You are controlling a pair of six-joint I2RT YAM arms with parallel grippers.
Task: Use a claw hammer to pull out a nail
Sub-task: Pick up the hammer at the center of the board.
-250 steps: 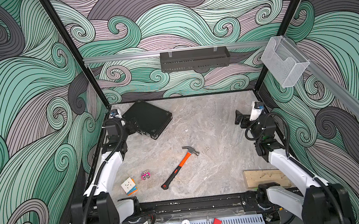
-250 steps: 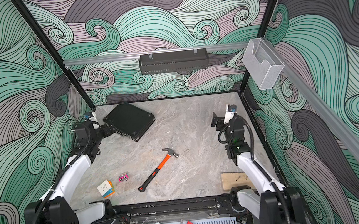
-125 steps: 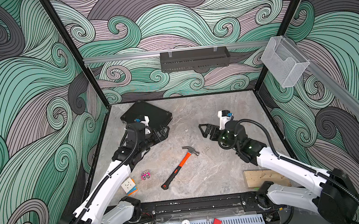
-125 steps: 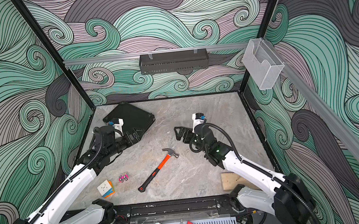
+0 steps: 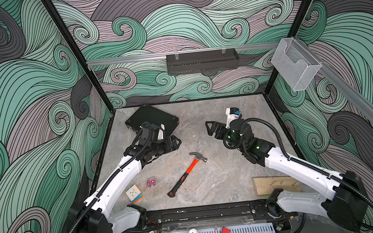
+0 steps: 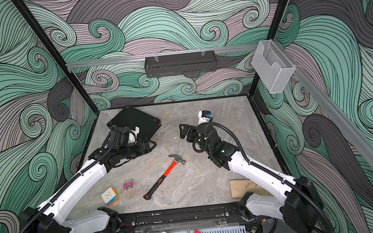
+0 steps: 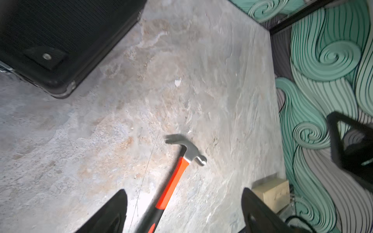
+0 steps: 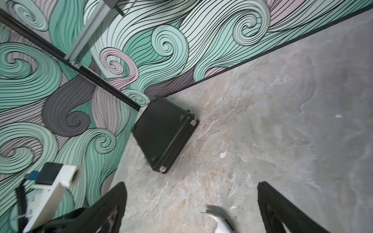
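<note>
Claw hammer (image 5: 188,172) unmoved mid-desk (image 5: 222,179), head pointing to 1 o'clock. Swung in from both sides: left fingers (image 7: 113,213) at the head's 10 o'clock, right fingers (image 8: 282,211) at 1 o'clock, both spread, empty. Approach begun; grasp not yet made.

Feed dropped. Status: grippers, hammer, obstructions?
Left gripper open, right gripper open, both empty. Grey-headed, orange-necked claw hammer with black handle flat on table. Nothing over it.

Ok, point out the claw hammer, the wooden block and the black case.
claw hammer (image 5: 189,168), in a top view, orange neck.
wooden block (image 5: 270,185), in a top view, top face.
black case (image 5: 151,118), in a top view, lid.
</note>
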